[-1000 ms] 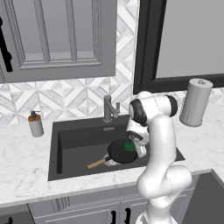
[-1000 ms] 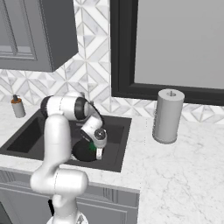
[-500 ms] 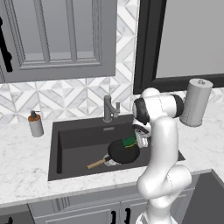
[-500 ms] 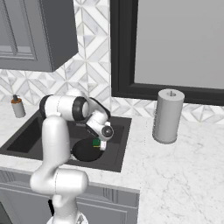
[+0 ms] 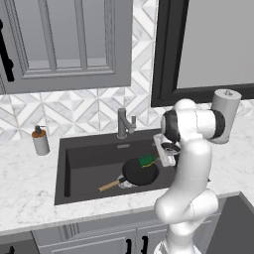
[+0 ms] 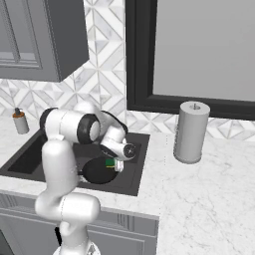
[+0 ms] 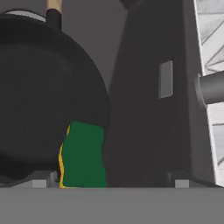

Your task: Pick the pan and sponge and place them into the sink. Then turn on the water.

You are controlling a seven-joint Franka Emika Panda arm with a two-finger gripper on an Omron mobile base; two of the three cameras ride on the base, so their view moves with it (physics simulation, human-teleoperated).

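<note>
end effector [image 5: 166, 154] released, jaws wide, nothing held; sponge [image 7: 83, 155] soft and light, resting on pan [image 5: 140, 172] rim inside sink [image 5: 84, 163]; faucet [image 5: 124, 124] next, stiff; push its lever.

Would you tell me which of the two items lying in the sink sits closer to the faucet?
The sponge, green-topped, resting at the pan's rim toward the faucet; the pan's handle points away toward the sink's front.

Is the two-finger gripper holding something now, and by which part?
Nothing is held. The gripper is open above the green and yellow sponge, which lies on the round black pan.
</note>
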